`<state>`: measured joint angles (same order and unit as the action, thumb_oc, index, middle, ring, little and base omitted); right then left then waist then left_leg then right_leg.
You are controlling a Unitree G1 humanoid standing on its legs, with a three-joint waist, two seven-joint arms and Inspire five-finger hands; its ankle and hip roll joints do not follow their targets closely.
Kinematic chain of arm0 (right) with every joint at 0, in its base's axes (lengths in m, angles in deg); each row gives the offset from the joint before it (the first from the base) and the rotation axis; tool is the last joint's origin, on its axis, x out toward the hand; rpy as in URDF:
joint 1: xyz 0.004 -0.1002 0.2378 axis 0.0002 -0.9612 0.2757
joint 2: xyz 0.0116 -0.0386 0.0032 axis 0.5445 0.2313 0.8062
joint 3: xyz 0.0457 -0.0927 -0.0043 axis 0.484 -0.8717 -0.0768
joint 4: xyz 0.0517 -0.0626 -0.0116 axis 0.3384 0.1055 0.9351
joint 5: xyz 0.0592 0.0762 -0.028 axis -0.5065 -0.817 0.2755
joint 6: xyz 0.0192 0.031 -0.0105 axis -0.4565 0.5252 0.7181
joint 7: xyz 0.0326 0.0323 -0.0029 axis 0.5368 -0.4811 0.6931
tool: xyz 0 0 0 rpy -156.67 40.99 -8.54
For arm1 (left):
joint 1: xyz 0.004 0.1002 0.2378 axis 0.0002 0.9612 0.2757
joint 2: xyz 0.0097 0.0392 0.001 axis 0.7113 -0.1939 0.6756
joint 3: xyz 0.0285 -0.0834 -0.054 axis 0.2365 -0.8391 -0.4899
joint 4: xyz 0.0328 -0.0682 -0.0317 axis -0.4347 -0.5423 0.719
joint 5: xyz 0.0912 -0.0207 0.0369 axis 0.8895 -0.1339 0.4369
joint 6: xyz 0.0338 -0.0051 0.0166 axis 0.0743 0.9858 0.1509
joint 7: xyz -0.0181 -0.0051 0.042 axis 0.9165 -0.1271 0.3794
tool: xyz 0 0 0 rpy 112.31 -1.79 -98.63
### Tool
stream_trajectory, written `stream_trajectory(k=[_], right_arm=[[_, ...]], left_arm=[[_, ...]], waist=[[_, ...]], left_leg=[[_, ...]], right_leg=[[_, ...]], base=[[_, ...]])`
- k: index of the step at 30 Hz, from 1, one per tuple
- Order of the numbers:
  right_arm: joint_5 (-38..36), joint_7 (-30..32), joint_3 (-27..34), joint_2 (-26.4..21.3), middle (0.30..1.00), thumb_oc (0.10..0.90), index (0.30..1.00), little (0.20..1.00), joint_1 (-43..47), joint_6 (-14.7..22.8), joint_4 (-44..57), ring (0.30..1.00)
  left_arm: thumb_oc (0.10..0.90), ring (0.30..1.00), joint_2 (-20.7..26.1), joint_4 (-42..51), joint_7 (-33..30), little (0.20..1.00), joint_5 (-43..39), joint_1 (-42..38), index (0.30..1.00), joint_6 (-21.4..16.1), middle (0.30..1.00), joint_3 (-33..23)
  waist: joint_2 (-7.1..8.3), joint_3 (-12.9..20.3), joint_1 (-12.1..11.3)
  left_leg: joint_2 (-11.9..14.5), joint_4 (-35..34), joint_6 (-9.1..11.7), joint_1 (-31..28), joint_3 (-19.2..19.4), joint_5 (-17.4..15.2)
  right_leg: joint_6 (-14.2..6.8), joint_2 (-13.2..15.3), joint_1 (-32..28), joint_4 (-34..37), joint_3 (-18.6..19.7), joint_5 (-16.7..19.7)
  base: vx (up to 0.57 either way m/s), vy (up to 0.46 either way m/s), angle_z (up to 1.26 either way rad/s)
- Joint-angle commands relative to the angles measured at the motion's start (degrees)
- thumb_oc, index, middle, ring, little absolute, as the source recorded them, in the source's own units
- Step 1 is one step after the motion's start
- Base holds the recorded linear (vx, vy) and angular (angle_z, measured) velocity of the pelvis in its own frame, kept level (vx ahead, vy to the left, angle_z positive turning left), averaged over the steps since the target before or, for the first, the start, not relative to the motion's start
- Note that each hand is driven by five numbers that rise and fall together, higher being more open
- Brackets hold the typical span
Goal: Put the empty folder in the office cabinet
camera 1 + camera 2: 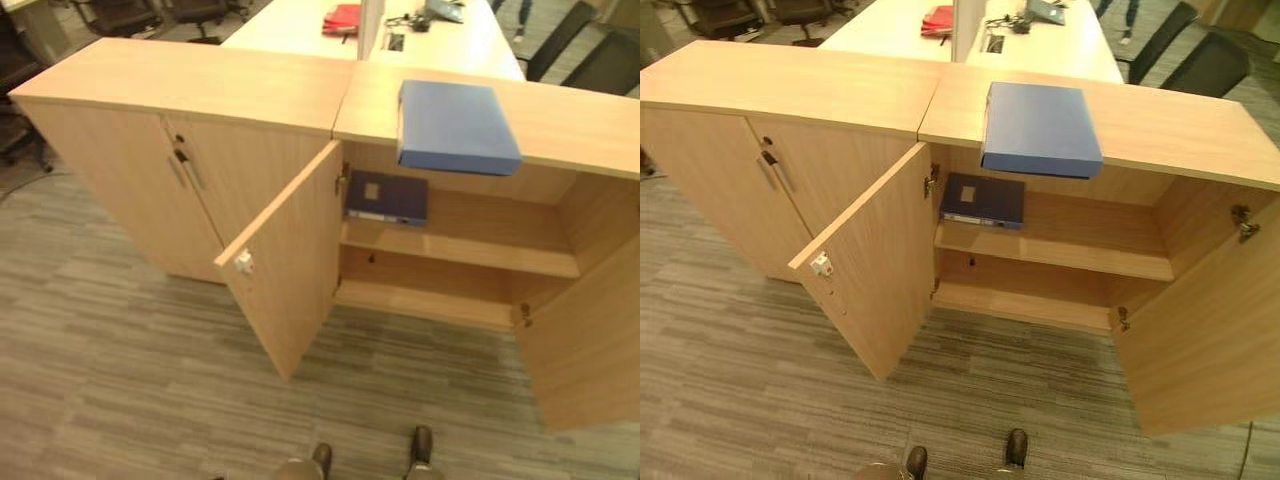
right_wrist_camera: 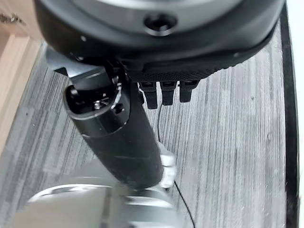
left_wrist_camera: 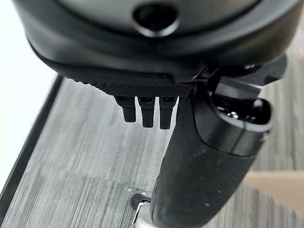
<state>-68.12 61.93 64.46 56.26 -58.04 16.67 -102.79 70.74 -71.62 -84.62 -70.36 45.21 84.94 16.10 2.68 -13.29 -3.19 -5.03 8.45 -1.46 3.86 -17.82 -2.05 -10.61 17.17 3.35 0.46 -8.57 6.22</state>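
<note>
Blue folder (image 1: 1040, 128) lies flat on the cabinet top (image 1: 1170, 125), its front edge overhanging the open compartment, far from either hand. Both cabinet doors (image 1: 875, 265) stand open; a darker binder (image 1: 983, 200) rests on the upper shelf (image 1: 1080, 250) inside, at its left end. Left hand (image 3: 147, 111) hangs over grey carpet (image 3: 85, 156), fingers straight, holding nothing. Right hand (image 2: 164, 95) likewise over carpet, fingers straight, empty.

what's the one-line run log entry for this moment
blue folder: on cabinet top, untouched | doors: open | upper shelf: dark binder | left hand: open | right hand: open
</note>
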Motion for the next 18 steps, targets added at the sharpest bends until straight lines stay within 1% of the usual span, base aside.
stream_trajectory(k=[1,2,3,4,5,6,7,8,9,10,11,12,13,14,15,16,17,18], right_arm=[[1.75,-1.10,-0.09,-0.49,0.900,0.800,0.900,0.900,0.24,0.02,1.09,0.900],[2.20,-1.14,-1.05,-0.44,0.900,0.800,0.900,0.900,0.27,0.40,0.86,0.900],[2.28,-1.14,-1.12,-0.67,0.900,0.800,0.900,0.900,0.40,0.20,0.94,0.900],[2.28,-1.14,-1.12,-0.66,0.900,0.800,0.900,0.900,0.40,0.20,0.94,0.900],[1.20,-0.20,-1.27,-1.58,0.900,0.800,0.900,0.900,0.81,0.80,0.66,0.900],[1.20,-0.20,-1.28,-1.58,0.900,0.800,0.900,0.900,0.81,0.80,0.66,0.900],[-0.41,0.81,-0.91,-2.38,0.900,0.800,0.900,0.900,1.58,1.67,1.44,0.900],[-0.41,0.81,-0.91,-2.37,0.900,0.800,0.900,0.900,1.59,1.67,1.44,0.900],[-0.38,1.02,-1.03,-2.50,0.900,0.800,0.900,0.900,1.79,1.71,1.36,0.900],[-0.47,1.10,-1.08,-2.71,0.900,0.800,0.900,0.900,1.80,1.69,1.24,0.900],[-0.79,1.23,-0.63,-3.18,0.900,0.800,0.900,0.900,1.50,1.81,1.00,0.900],[-0.79,1.23,-0.63,-3.18,0.900,0.800,0.900,0.900,1.50,1.82,1.00,0.900],[-1.15,1.33,-0.23,-3.25,0.900,0.800,0.900,0.900,1.39,1.86,0.82,0.900],[-1.49,1.43,0.23,-3.34,0.900,0.800,0.900,0.900,1.18,1.78,0.52,0.900],[-1.75,1.51,0.41,-3.40,0.900,0.800,0.900,0.900,1.17,1.72,0.27,0.900],[-1.67,1.54,0.36,-3.46,0.900,0.800,0.900,0.900,1.34,1.69,0.20,0.900],[-1.20,1.36,-0.21,-3.44,0.900,0.800,0.900,0.900,1.27,1.60,-0.05,0.900],[-1.20,1.36,-0.21,-3.43,0.900,0.800,0.900,0.900,1.27,1.61,-0.05,0.900]], left_arm=[[0.800,0.900,2.58,-0.11,-0.73,0.900,1.58,2.78,0.900,-0.28,0.900,0.94],[0.800,0.900,2.61,0.21,-1.29,0.900,0.58,2.34,0.900,-0.63,0.900,0.99],[0.800,0.900,2.62,1.01,-1.16,0.900,0.17,2.22,0.900,-0.63,0.900,0.98],[0.800,0.900,2.63,1.01,-1.16,0.900,0.17,2.22,0.900,-0.63,0.900,0.98],[0.800,0.900,2.16,2.37,-1.30,0.900,-1.17,1.33,0.900,-1.14,0.900,2.27],[0.800,0.900,2.17,2.37,-1.30,0.900,-1.17,1.33,0.900,-1.14,0.900,2.27],[0.800,0.900,1.79,3.74,-1.37,0.900,-2.55,0.10,0.900,-1.35,0.900,3.34],[0.800,0.900,1.80,3.74,-1.37,0.900,-2.55,0.09,0.900,-1.35,0.900,3.34],[0.800,0.900,1.63,4.34,-1.43,0.900,-2.77,-0.42,0.900,-1.34,0.900,3.49],[0.800,0.900,1.61,4.89,-1.28,0.900,-2.59,-0.73,0.900,-1.37,0.900,3.69],[0.800,0.900,1.51,5.77,-0.95,0.900,-1.87,-1.19,0.900,-1.24,0.900,4.65],[0.800,0.900,1.51,5.79,-0.95,0.900,-1.86,-1.19,0.900,-1.23,0.900,4.65],[0.800,0.900,1.64,6.13,-0.71,0.900,-1.40,-1.36,0.900,-1.14,0.900,4.98],[0.800,0.900,1.79,6.76,-0.44,0.900,-0.97,-1.32,0.900,-1.04,0.900,5.27],[0.800,0.900,1.92,7.13,-0.39,0.900,-0.72,-1.22,0.900,-0.96,0.900,5.40],[0.800,0.900,2.14,7.62,-0.41,0.900,-0.47,-0.99,0.900,-0.96,0.900,5.24],[0.800,0.900,2.12,7.73,-0.20,0.900,-0.74,-0.40,0.900,-1.07,0.900,4.79],[0.800,0.900,2.12,7.74,-0.20,0.900,-0.74,-0.38,0.900,-1.07,0.900,4.78]], waist=[[1.60,1.63,0.05],[1.10,1.48,0.25],[1.00,1.63,0.28],[1.02,1.68,0.32],[0.52,1.69,0.94],[0.54,1.74,0.98],[0.52,1.78,1.78],[0.58,1.90,1.85],[0.66,2.04,2.15],[0.66,2.03,2.37],[0.57,2.22,3.37],[0.56,2.16,3.32],[0.52,2.27,3.79],[0.31,2.32,4.21],[0.17,2.23,4.33],[0.23,2.12,3.97],[0.79,1.92,2.65],[0.78,1.91,2.72]], left_leg=[[9.33,-6.18,4.90,-10.47,-0.94,-6.97],[12.79,-6.98,6.25,-10.04,-1.49,-5.22],[13.39,-6.88,6.49,-8.68,-1.42,-4.11],[13.36,-6.86,6.48,-8.61,-1.45,-4.09],[15.81,-7.45,7.89,-6.83,-2.17,-0.88],[15.78,-7.43,7.88,-6.76,-2.21,-0.86],[19.41,-8.14,6.73,-4.74,3.77,3.47],[19.31,-8.16,6.70,-4.55,3.69,3.58],[20.99,-8.55,6.01,-3.81,8.87,5.56],[22.27,-8.69,5.64,-3.33,14.31,6.66],[24.06,-8.36,6.40,-2.71,25.21,7.90],[24.08,-8.40,6.43,-2.82,25.26,7.91],[24.69,-8.10,6.83,-2.31,29.51,8.50],[25.25,-7.34,7.49,-2.02,32.12,9.77],[25.89,-6.76,8.30,-2.12,32.87,11.49],[25.72,-5.04,8.42,-1.89,31.21,11.80],[22.69,-1.31,6.82,-1.34,23.45,8.90],[22.70,-1.08,6.79,-1.23,23.35,8.73]], right_leg=[[-1.32,0.30,4.47,-2.00,-0.38,3.31],[0.13,-2.33,4.95,-4.92,-0.03,-0.65],[0.62,-2.68,5.34,-5.97,-0.53,-1.59],[0.61,-2.65,5.38,-5.97,-0.55,-1.59],[2.11,-5.09,5.65,-7.57,-1.75,-4.41],[2.11,-5.06,5.68,-7.57,-1.78,-4.41],[4.60,-7.57,5.44,-9.41,-2.94,-8.16],[4.57,-7.47,5.56,-9.34,-2.99,-8.07],[5.34,-8.21,4.73,-9.38,-4.01,-9.08],[5.92,-8.55,3.74,-9.15,-5.16,-9.78],[6.32,-9.58,0.67,-7.87,-7.82,-11.53],[6.34,-9.62,0.60,-7.83,-7.79,-11.53],[6.66,-10.11,-0.08,-7.12,-8.72,-11.76],[7.01,-10.86,-0.63,-6.52,-9.26,-11.96],[7.49,-11.64,-1.03,-6.21,-9.22,-11.99],[7.96,-12.39,-1.02,-6.11,-8.63,-12.03],[8.86,-13.19,-1.58,-5.71,-7.28,-11.98],[8.85,-13.18,-1.62,-5.72,-7.35,-12.02]], base=[[0.19,-0.681,0.86],[0.07,-0.498,0.84],[0.04,-0.386,0.68],[0.02,-0.431,0.67],[0.02,-0.333,0.38],[0.06,-0.732,0.32],[0.04,-0.396,0.26],[0.06,-0.538,0.69],[0.03,-0.247,0.75],[0.09,-0.487,0.67],[0.07,-0.347,0.46],[0.05,-0.346,0.54],[0.01,-0.174,0.68],[0.03,-0.249,0.67],[0.04,-0.210,0.49],[0.07,-0.259,0.37],[0.06,-0.182,0.11],[0.02,-0.170,-0.21]])
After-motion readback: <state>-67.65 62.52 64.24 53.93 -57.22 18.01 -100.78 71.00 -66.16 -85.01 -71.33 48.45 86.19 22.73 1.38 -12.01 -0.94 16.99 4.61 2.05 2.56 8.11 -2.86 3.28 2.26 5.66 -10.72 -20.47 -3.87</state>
